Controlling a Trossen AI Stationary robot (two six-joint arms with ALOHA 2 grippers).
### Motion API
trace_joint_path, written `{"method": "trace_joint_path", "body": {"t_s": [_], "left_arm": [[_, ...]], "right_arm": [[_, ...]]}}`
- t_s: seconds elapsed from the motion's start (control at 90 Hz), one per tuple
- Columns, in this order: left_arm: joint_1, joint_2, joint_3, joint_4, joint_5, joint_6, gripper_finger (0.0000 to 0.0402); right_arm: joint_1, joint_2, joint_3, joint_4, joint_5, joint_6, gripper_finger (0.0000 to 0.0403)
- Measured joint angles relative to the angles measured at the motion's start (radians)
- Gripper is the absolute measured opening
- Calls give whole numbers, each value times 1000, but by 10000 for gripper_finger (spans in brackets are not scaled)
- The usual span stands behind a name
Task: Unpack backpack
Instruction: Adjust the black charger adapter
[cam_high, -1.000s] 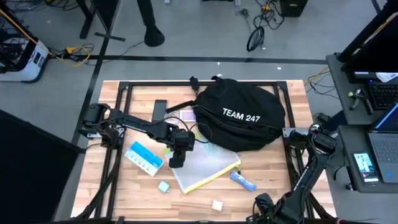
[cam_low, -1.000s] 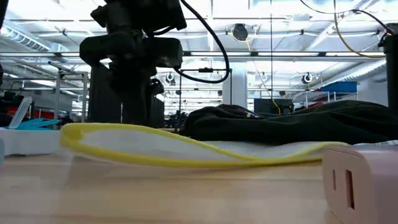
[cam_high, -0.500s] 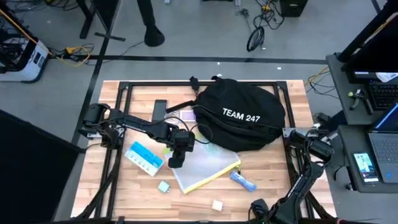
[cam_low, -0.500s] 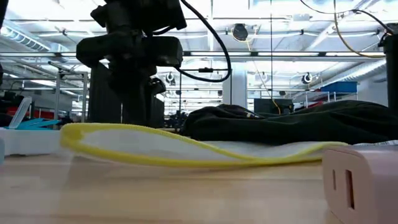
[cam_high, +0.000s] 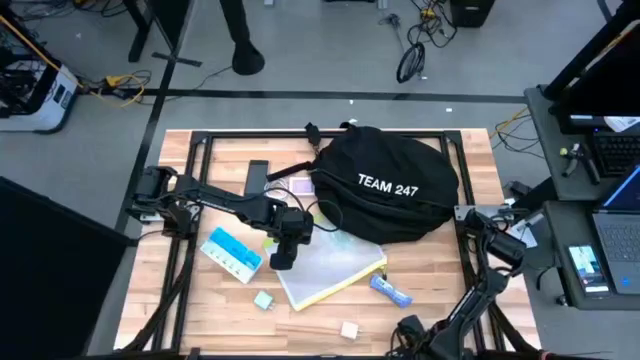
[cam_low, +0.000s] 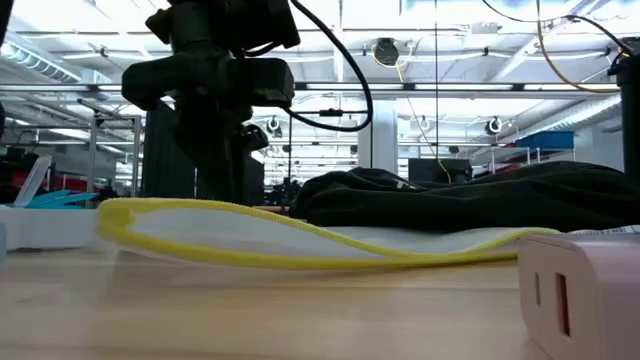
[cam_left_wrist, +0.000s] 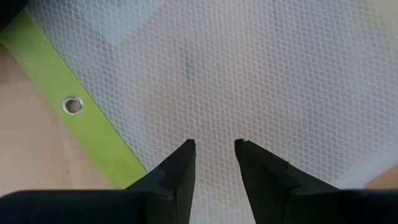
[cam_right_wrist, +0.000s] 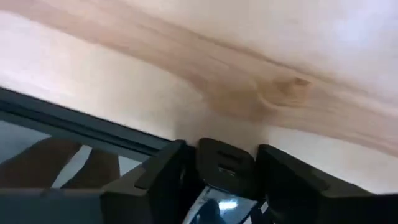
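- Nearest the low camera, a pale plug block (cam_low: 580, 290) sits on the table (cam_high: 180, 300), untouched.
- Just behind it lies the mesh pouch (cam_high: 330, 268) with its yellow-green edge, and the left gripper (cam_left_wrist: 212, 147) hangs right over it, fingers a narrow gap apart, gripping nothing (same spot as a second ago).
- The blue box (cam_high: 232, 252) lies beside that arm.
- Off at the table's right edge, the right gripper (cam_high: 497, 247) has drifted slightly; its fingers look clamped on a small black object (cam_right_wrist: 225, 167), which I can't identify.
- Farthest back, the backpack (cam_high: 390, 185) rests at the table's far middle, unmoved, while unpacking looks under way.
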Motion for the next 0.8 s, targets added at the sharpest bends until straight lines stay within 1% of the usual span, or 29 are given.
{"method": "trace_joint_path", "body": {"t_s": [0.089, 0.111, 0.289, 0.411, 0.556, 0.622, 0.7, 0.756, 0.8], "left_arm": [[0, 0, 0, 0, 0, -1, 106], [0, 0, 0, 0, 0, -1, 106], [0, 0, 0, 2, -1, -2, 106], [0, 0, 0, 2, -2, -7, 106], [0, 0, 0, 2, -2, -8, 106], [0, 0, 0, 1, -2, -9, 106], [0, 0, 3, -7, -2, -10, 106], [0, 0, 18, -24, -2, -13, 106], [0, 0, 32, -30, -2, -24, 106]], "right_arm": [[-3, -1, -1, 0, -21, -3, 128], [-1, -1, -1, 0, -20, -3, 123], [-4, -1, -2, -14, -26, -37, 123], [-22, -7, -3, -91, -45, -88, 123], [-69, -30, -7, -312, -29, -215, 123], [-94, -57, -8, -462, -7, -281, 123], [-119, -96, -8, -622, 59, -340, 123], [-136, -119, -8, -729, 125, -381, 123], [-156, -140, -18, -771, 173, -412, 123]]}}
